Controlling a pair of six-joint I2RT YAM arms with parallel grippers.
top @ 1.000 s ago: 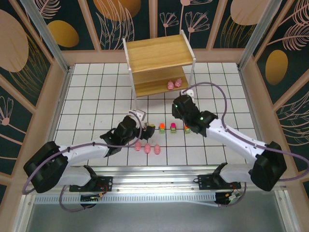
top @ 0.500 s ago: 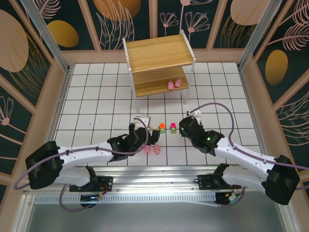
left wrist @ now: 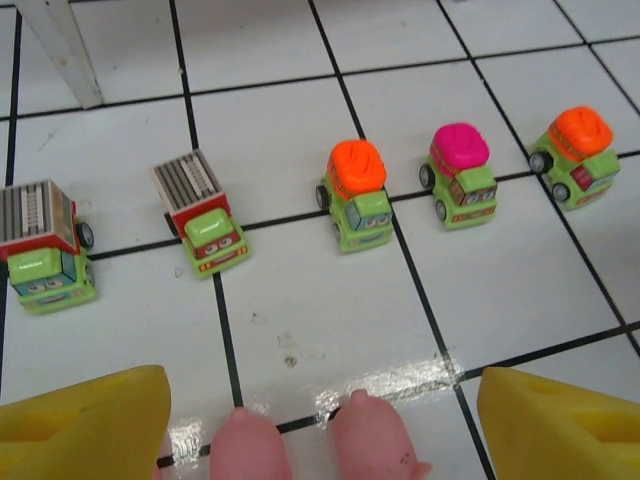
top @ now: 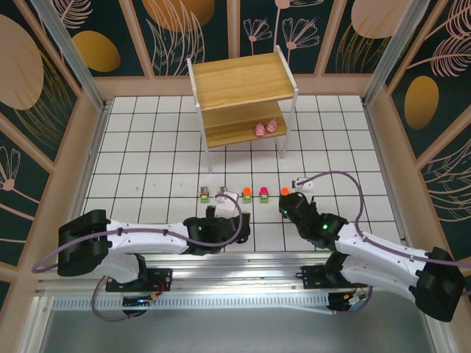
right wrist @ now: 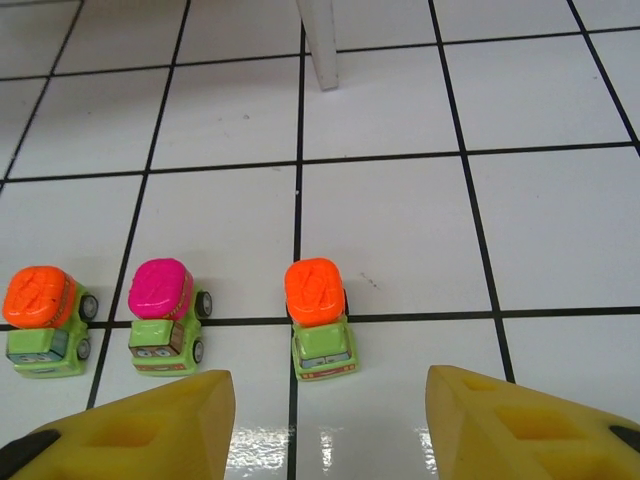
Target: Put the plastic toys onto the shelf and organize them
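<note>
The left end effector [left wrist: 320,405] is hovering low with its yellow fingers [left wrist: 85,420] standing wide apart, and two pigs [left wrist: 372,442] are sitting between them, touching neither. The right end effector [right wrist: 330,415] is also gaping with nothing between its fingers, and an orange truck [right wrist: 320,318] is waiting just ahead of it.

Five trucks [left wrist: 358,195] are lining up in a row on the surface [top: 147,147], well short of the shelf [top: 243,81], where two more pigs [top: 265,128] are resting on the lower board.

These toys are probably hard, very light plastic. The pigs are looking smooth and rounded, so they are likely to squirt out unless they are pinched across the widest part of the body. The trucks are offering flat flanks, so gripping across the sides, below the domed top, is looking safest.
</note>
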